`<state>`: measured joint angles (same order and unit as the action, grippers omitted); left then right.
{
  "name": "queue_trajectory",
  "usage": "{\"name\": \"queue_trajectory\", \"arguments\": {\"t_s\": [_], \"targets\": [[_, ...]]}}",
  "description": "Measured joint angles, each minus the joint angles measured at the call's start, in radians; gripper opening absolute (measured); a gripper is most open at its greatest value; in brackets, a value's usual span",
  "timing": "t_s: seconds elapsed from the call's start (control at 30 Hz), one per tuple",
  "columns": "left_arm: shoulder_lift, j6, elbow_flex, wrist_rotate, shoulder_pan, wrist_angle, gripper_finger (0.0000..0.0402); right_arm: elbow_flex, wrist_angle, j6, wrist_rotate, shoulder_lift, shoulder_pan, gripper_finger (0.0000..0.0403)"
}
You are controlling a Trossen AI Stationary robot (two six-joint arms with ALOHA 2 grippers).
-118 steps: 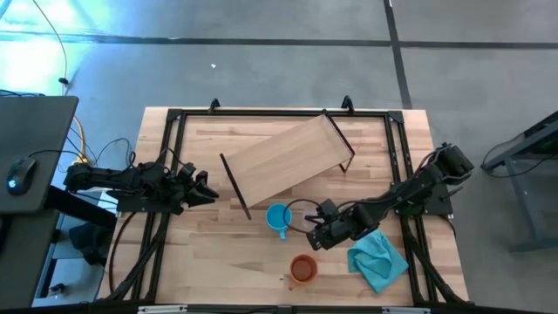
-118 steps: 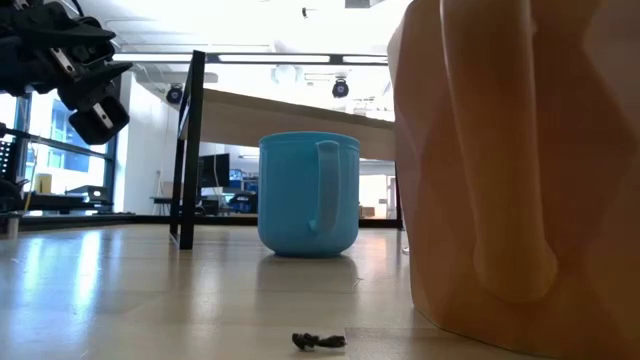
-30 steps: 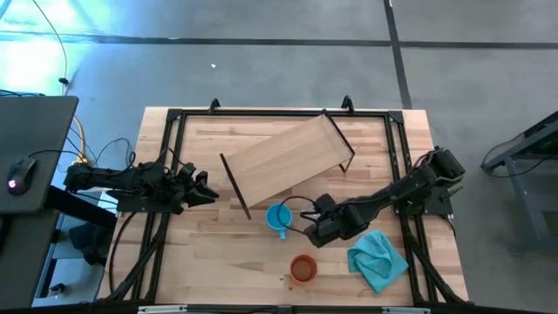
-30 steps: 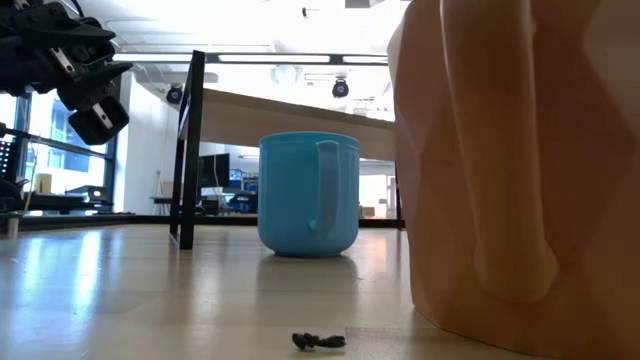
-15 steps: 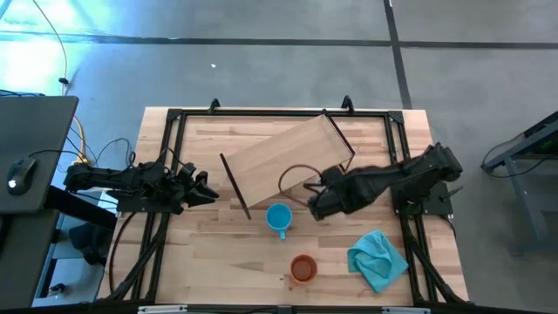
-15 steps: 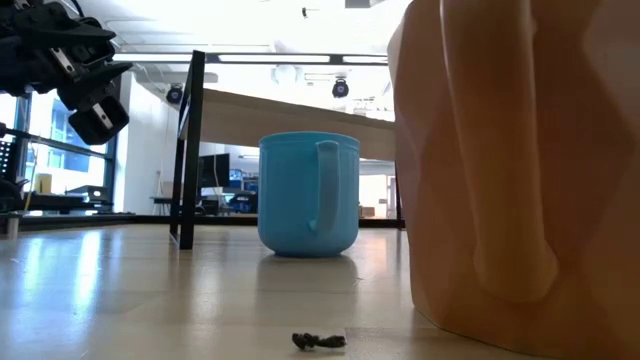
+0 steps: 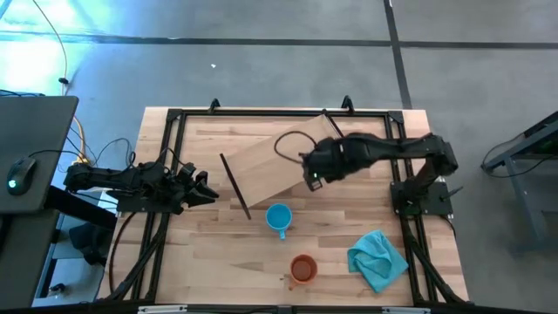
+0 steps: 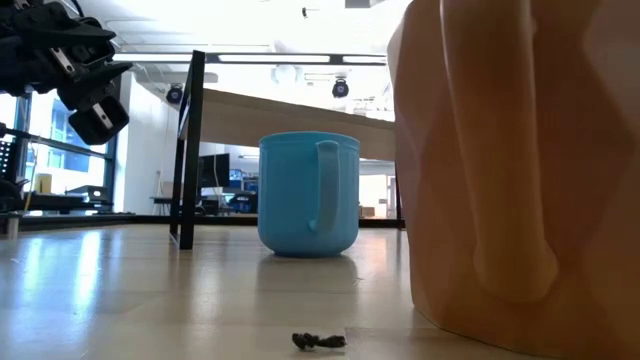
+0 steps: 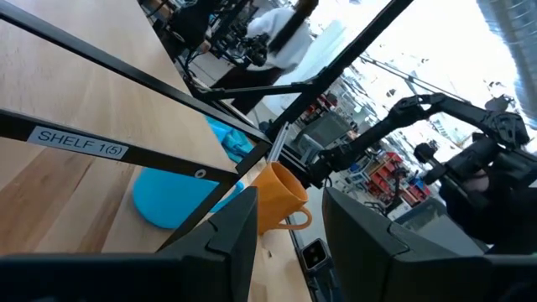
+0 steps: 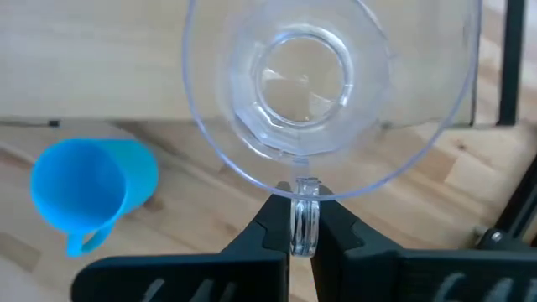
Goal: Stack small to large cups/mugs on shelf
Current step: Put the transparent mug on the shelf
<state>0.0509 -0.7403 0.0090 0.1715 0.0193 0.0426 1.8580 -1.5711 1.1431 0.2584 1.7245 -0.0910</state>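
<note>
Glass cup [image 10: 304, 84], clear and round, mouth facing the wrist camera, hangs over the shelf [image 7: 261, 166], its handle pinched by the right gripper [image 10: 304, 220]. Blue mug [image 7: 278, 217] stands at the shelf's 6 o'clock. Left gripper [image 7: 207, 187], fingers spread, waits at 9 o'clock.

Right arm stretched leftward from its base at the right side, folded at the elbow, wrist reaching toward the middle of the far half of the scene. Right gripper [image 7: 314, 167] raised, jaws pinched tight together on a thin clear handle, fingers [image 10: 270, 228] nearly touching. Left arm low along the left side, lying roughly level, pointing right. Left gripper [image 7: 202, 188] idle there, jaws parted with a clear gap between.
</note>
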Motion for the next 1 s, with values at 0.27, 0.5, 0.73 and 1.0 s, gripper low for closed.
{"name": "queue_trajectory", "arguments": {"t_s": [0.27,0.5,0.73,1.0], "targets": [[0.0,0.0,0.0,0.0,0.0,0.0,0.0124,0.0,0.0,-0.174,-0.006,0.0,0.115,0.0003],[0.0,-0.001,0.0,0.0,0.0,0.0,0.0124,0.0,0.0,-0.347,-0.02,0.0,0.181,0.0003],[0.0,-0.003,0.0,-0.003,0.0,0.0,0.0124,-0.007,0.0,-0.444,-0.03,0.0,0.232,0.0003],[0.0,-0.004,0.0,-0.027,0.0,0.0,0.0124,-0.007,0.015,-0.476,-0.045,0.0,0.276,0.0003]]}}
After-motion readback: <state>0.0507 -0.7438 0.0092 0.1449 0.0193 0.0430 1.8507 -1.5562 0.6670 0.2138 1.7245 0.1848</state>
